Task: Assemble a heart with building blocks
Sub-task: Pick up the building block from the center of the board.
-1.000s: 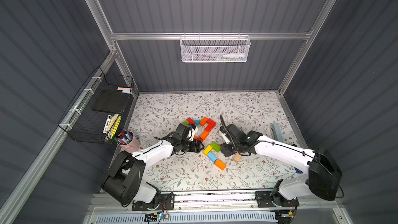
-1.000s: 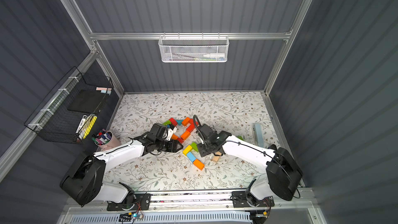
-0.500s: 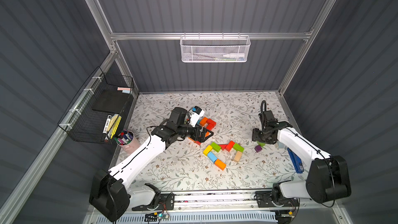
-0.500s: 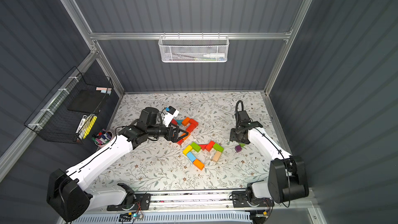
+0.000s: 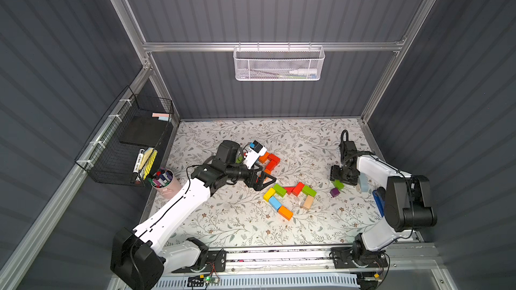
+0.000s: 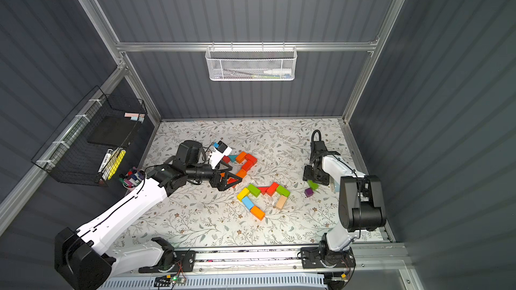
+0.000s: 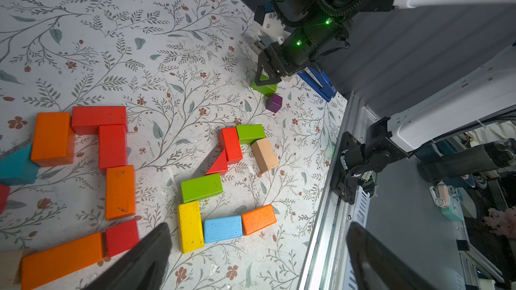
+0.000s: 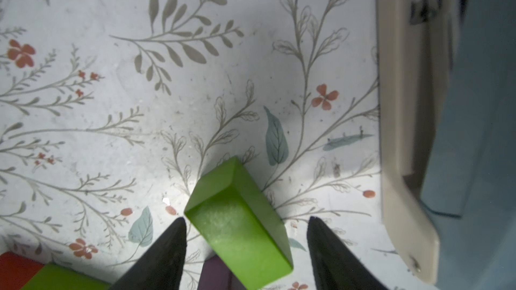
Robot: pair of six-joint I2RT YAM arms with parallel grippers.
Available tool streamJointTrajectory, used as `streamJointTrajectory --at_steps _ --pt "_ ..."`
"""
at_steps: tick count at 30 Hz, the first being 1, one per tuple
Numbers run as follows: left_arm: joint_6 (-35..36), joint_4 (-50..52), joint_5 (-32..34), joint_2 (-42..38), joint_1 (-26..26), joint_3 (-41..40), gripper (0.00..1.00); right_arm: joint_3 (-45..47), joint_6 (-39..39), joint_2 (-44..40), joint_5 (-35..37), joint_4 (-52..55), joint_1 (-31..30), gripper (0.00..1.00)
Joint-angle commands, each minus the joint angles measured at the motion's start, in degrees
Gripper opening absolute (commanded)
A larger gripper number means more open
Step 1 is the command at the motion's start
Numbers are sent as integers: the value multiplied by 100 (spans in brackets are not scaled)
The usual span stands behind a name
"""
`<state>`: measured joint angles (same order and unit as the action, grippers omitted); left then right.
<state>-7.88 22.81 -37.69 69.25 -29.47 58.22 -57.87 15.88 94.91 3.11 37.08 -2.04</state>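
Building blocks point(image 5: 298, 188): heart half laid | left gripper point(image 5: 266, 181) spread, empty, raised up | right gripper point(image 8: 246, 220) swung right, loosely astride green block point(image 7: 265, 89) | likely next piece

Both top views look down from high above the front rail point(image 5: 279, 255) onto the whole floral worktop point(image 5: 223, 227), facing the back wall point(image 5: 265, 101). The left wrist camera sits high near the worktop's middle, looking across the building blocks point(image 7: 201, 188) toward the right gripper point(image 7: 266, 79) near the right edge. The right wrist camera hangs close above one green brick point(image 8: 237, 218), seen in every view
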Motion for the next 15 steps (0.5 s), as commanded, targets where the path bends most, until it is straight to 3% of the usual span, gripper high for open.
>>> streamJointTrajectory --at_steps 1,4,8,15 --pt "172 -5 45 -87 -17 -101 99 -205 -59 173 -76 -27 81 64" --pt "175 18 112 -95 -22 -115 99 -269 -85 281 -102 -43 90 56" --pt "173 13 139 -91 -23 -137 99 -261 -90 267 -119 -104 85 37" --pt "173 4 191 -72 -23 -139 99 -58 -166 -318 38 -265 -11 29"
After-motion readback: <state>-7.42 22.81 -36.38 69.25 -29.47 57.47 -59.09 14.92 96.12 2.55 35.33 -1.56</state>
